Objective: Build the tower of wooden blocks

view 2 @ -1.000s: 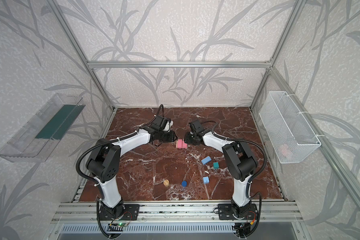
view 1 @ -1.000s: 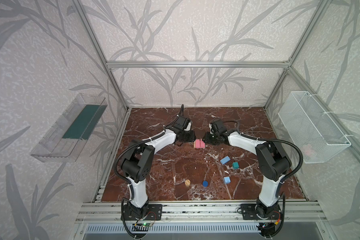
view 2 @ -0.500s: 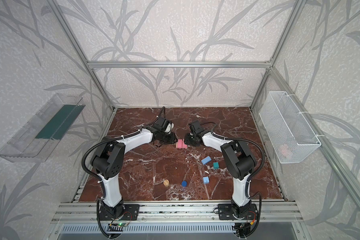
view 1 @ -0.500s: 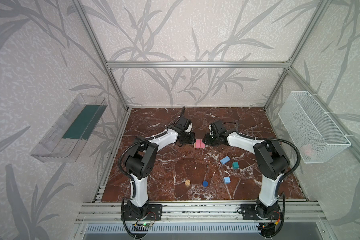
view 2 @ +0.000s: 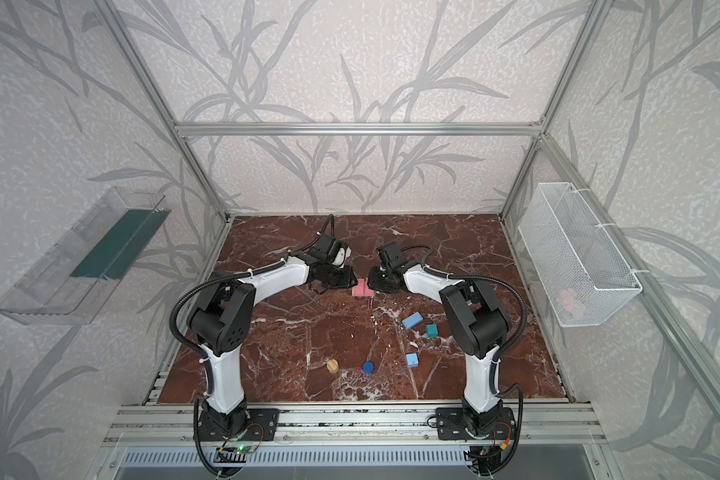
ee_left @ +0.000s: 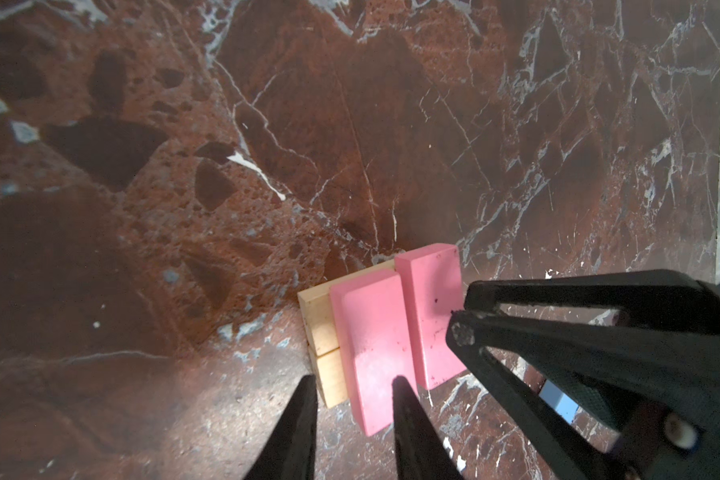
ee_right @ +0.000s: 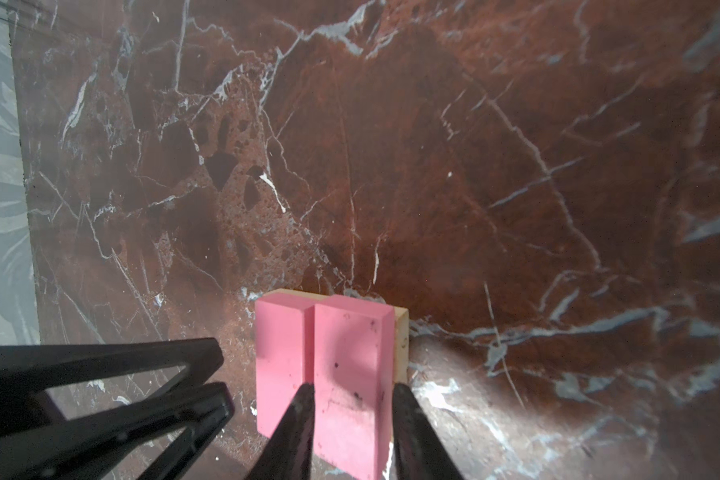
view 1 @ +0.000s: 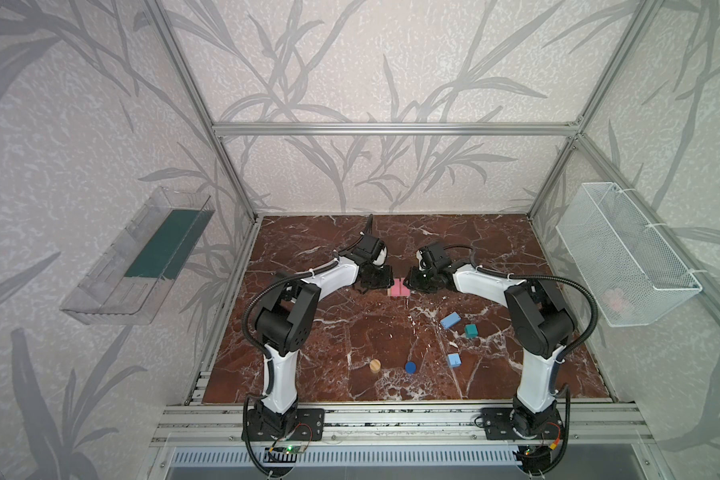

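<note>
The tower (view 1: 399,287) stands mid-table as two pink bars side by side on two tan bars (ee_left: 323,328). My left gripper (ee_left: 354,379) is open at the near end of the left pink bar (ee_left: 366,332). One of its fingers is off the tan bar's end and the other overlaps the pink bar near the seam. My right gripper (ee_right: 353,386) is shut on the right pink bar (ee_right: 352,353), which sits a little higher than its neighbour. Loose in front lie two light blue blocks (view 1: 450,320) (view 1: 454,360), a teal cube (view 1: 470,331), a tan cylinder (view 1: 375,365) and a dark blue cylinder (view 1: 410,366).
A clear plastic bin (view 1: 138,266) hangs on the left wall. A white wire basket (view 1: 624,257) with something pink in it hangs on the right wall. Aluminium frame posts stand at the floor's corners. In both top views the two grippers nearly meet over the stack (view 2: 362,288).
Both grippers stay at the pink bars. The left arm's elbow has shifted slightly to the right. The loose blocks have not moved.
</note>
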You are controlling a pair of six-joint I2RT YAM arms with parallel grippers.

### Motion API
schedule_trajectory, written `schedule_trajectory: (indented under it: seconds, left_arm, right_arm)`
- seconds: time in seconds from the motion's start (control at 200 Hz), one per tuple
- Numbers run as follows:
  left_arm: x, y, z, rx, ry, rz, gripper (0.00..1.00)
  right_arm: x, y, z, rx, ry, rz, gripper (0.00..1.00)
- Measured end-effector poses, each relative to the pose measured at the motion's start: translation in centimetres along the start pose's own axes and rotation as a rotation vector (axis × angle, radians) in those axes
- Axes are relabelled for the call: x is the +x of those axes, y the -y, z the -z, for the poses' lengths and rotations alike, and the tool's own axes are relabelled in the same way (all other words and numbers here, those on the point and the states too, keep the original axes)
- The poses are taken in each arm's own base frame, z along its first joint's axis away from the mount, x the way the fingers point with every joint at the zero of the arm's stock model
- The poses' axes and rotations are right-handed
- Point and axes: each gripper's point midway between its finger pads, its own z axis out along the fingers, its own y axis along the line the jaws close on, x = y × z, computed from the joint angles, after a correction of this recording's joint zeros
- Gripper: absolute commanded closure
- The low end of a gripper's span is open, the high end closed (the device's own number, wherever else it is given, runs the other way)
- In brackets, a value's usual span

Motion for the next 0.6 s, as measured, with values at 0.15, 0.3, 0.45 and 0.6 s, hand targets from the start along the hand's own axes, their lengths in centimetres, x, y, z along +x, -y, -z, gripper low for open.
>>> schedule_trajectory:
  seconds: [0.15,0.3,0.45,0.6]
  left_arm:
    - [0.09,0.06,-0.18,0.002,-0.005,0.000,0.70]
    - [0.16,0.04,-0.40,0.004,-0.010,0.001,0.70]
    - [0.37,-0.11,-0.72,0.003,-0.019,0.004,0.71]
    - [0.46,-0.08,-0.82,0.005,-0.023,0.005,0.72]
  right_arm:
    - [0.16,0.11,-0.21,0.000,-0.007,-0.001,0.68]
    - [0.30,0.17,-0.36,0.000,-0.013,-0.003,0.68]
    - [0.35,0.13,-0.37,-0.003,-0.016,-0.003,0.69]
    - [0.38,0.09,-0.37,-0.005,-0.018,-0.003,0.70]
